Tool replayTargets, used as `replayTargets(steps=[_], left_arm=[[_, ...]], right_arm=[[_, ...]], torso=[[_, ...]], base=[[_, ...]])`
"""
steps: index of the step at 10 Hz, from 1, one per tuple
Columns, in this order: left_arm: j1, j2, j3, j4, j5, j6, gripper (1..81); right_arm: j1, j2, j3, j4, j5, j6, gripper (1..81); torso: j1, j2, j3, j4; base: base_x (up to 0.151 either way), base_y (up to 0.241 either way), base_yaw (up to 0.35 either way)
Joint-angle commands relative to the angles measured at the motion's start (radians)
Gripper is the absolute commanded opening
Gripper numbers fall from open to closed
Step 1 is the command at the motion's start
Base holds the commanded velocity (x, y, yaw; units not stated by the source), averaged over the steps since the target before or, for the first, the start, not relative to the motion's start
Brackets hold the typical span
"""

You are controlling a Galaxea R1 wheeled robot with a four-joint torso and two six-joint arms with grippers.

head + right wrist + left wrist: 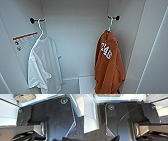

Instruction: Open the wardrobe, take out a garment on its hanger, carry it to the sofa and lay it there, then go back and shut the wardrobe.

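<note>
Gripper state, both arms: cannot tell; the wrist views give me dark robot plates over dark carpet [95, 135] and white panels. Tall white wardrobe [75, 37] stands open, interior white. Rust-orange long garment with white lettering [108, 65] hangs on a pale hanger from a dark hook [115, 18] on the right inner wall. White T-shirt [45, 65] hangs from a matching hook [33, 20] on the left wall, well apart from it. An orange-striped label [23, 38] sits beside the T-shirt. A woven basket [24, 97] shows in the right wrist view.
</note>
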Motion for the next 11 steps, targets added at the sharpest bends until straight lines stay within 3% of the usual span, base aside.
replayTargets(steps=[1,3,4,5,6,7,8,11], left_arm=[[-0.065,-0.003,0.003,-0.001,0.054,-0.007,81.1],[-0.104,0.007,0.002,0.010,0.129,-0.006,81.1],[-0.117,0.013,0.002,0.013,0.132,-0.001,81.1],[-0.131,0.015,0.002,0.014,0.132,0.000,81.1],[-0.143,0.018,0.003,0.014,0.132,0.000,81.1],[-0.161,0.015,0.008,0.017,0.143,0.002,81.1],[-0.190,0.009,0.026,0.034,0.187,0.002,81.1],[-0.295,-0.146,0.308,0.038,0.201,-0.001,81.1]], right_arm=[[0.035,-0.005,0.004,-0.010,-0.046,-0.004,81.1],[0.035,-0.005,0.004,-0.010,-0.046,-0.004,81.1],[0.034,-0.003,0.004,-0.008,-0.046,-0.004,81.1],[0.035,-0.003,0.004,-0.007,-0.046,-0.004,81.1],[0.034,-0.003,0.004,-0.005,-0.046,-0.004,81.1],[0.037,-0.002,0.004,-0.004,-0.046,-0.004,81.1],[0.037,-0.002,0.006,-0.003,-0.044,-0.004,81.1],[0.037,0.005,0.004,0.001,-0.029,-0.002,81.1]], torso=[[0.000,0.000,0.000,-0.072],[0.000,0.000,0.000,-0.124],[0.000,0.000,0.000,-0.154],[0.000,0.000,0.026,-0.159],[0.000,0.000,0.003,-0.136],[0.000,0.000,0.006,-0.152],[0.000,0.000,0.006,-0.155],[0.000,0.000,0.006,-0.154]], base=[[0.000,0.000,0.000],[0.000,0.000,0.000],[0.000,0.000,0.000],[0.000,0.000,0.000],[0.000,0.000,0.000],[0.000,0.000,0.000],[0.000,0.000,0.000],[0.000,0.000,0.000]])
